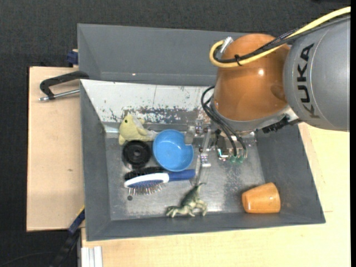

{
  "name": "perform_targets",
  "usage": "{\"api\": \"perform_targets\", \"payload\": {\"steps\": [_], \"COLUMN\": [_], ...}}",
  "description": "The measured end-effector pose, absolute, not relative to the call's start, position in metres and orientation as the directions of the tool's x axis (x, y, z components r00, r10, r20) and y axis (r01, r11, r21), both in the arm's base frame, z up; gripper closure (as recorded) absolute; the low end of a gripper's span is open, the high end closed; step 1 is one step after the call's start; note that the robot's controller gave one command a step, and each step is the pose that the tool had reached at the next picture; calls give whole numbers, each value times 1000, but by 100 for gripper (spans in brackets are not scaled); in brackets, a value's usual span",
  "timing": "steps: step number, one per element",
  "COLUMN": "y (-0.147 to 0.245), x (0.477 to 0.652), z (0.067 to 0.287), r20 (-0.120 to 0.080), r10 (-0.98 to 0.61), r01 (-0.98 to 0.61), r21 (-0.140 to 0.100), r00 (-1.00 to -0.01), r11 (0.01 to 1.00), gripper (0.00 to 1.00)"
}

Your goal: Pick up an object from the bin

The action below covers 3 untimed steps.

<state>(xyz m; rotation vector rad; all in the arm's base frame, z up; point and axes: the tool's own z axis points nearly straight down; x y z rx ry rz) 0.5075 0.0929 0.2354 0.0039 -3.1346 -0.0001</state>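
The gripper (203, 159) hangs mid-frame by the bowl (171, 149); how open, I cannot tell. The bowl seems light and slick: grip its rim.

Bin (94, 149): grey sheet metal, matt walls, floor scuffed and speckled. Blue bowl (173, 149): smooth glossy plastic, I see highlights. Black ring (136, 153): matt, looks rubbery to me. Yellow toy (131, 128): soft fuzzy cloth. Brush (147, 180): glossy white-blue plastic, wiry bristles. Dinosaur figure (189, 207): dull plastic. Orange cup (261, 198): matt, smooth. Wrist cover (250, 82): glossy orange. Arm shell (325, 77): smooth grey satin.
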Motion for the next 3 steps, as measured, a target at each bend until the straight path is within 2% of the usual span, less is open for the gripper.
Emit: {"api": "perform_targets", "payload": {"steps": [1,2,3], "y": [118,117,110], "x": [527,530,522], "z": [79,83,295], "r20": [8,0,-13], "r10": [51,54,37], "r01": [51,54,37], "r21": [0,0,4], "r00": [-999,-999,-999], "r11": [999,999,999], "gripper": [0,100,100]}}
